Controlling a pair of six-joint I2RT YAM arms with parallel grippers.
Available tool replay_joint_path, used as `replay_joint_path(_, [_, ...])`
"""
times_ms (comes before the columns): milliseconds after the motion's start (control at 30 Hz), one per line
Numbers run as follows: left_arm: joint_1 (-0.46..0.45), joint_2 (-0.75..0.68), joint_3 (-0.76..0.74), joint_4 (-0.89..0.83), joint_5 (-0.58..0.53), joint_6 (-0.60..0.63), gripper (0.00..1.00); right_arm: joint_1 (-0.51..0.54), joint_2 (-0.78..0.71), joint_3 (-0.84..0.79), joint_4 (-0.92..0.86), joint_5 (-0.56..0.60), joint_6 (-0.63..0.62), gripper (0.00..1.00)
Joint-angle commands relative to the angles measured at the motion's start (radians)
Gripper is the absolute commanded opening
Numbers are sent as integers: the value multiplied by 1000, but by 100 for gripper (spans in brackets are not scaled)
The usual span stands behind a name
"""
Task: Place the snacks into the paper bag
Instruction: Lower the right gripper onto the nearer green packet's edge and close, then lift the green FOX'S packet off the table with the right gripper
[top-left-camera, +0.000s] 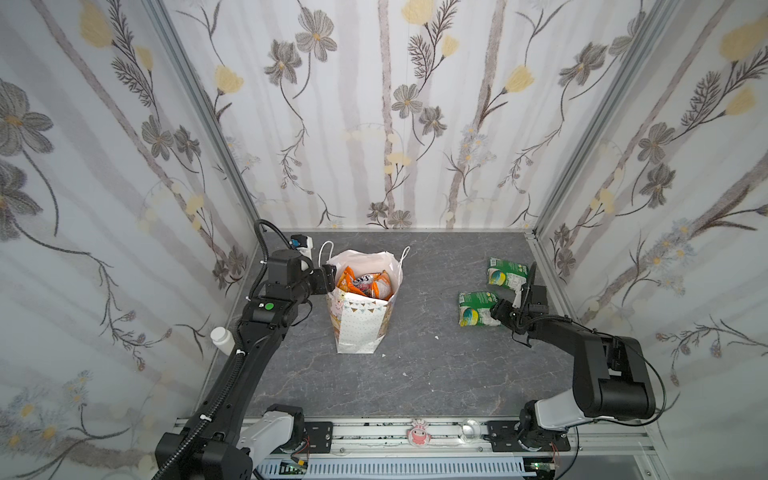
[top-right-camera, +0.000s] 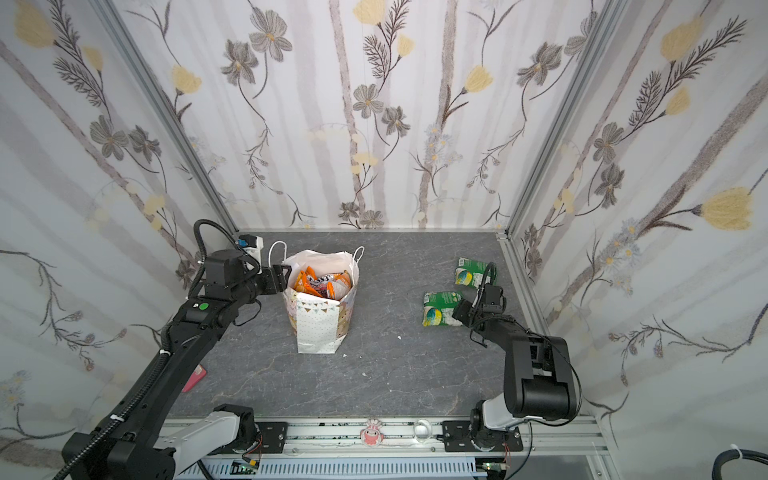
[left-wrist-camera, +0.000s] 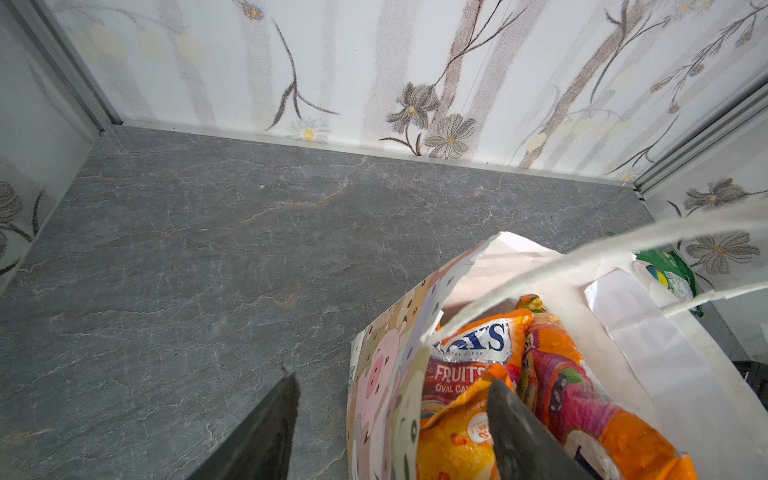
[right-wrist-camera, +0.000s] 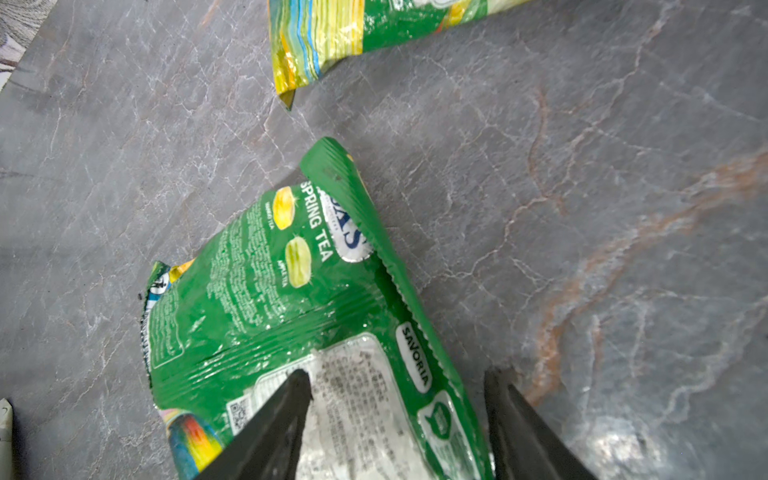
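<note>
My open left jaws straddle a wall of the white paper bag (top-left-camera: 359, 328).
Right jaws gape over a glossy green snack packet (right-wrist-camera: 270, 299).

a robot test booth, lab-like: floral wallpaper panels (top-left-camera: 374, 124) in aluminium framing (top-left-camera: 198, 104) enclose a grey marble-look desk (top-left-camera: 436, 374); left arm (top-left-camera: 245, 361) and right arm (top-left-camera: 594, 353) bolted to a front rail (top-left-camera: 374, 430).

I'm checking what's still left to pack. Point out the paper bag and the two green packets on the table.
paper bag (top-left-camera: 359, 328): in a top view, on its dotted front wall.
nearer green packet (top-left-camera: 476, 307): in a top view, its middle.
farther green packet (top-left-camera: 505, 273): in a top view, its middle.
</note>
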Motion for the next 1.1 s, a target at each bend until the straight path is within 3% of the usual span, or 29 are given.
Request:
replay_joint_path(0, [1, -4, 2, 26, 4, -6, 72, 1, 5, 0, 28, 7, 5, 64])
replay_joint_path(167, [1, -4, 2, 24, 3, -5, 72, 1, 24, -7, 44, 8, 8, 52])
replay_joint_path(400, [1, -6, 1, 25, 2, -6, 72, 1, 18, -14, 52, -3, 8, 16])
replay_joint_path(567, [1, -4, 4, 22, 4, -8, 72, 1, -20, -22, 49, -13, 10, 0])
replay_joint_path(1067, [1, -14, 0, 25, -13, -5, 72, 37, -241, -30, 22, -88, 27, 0])
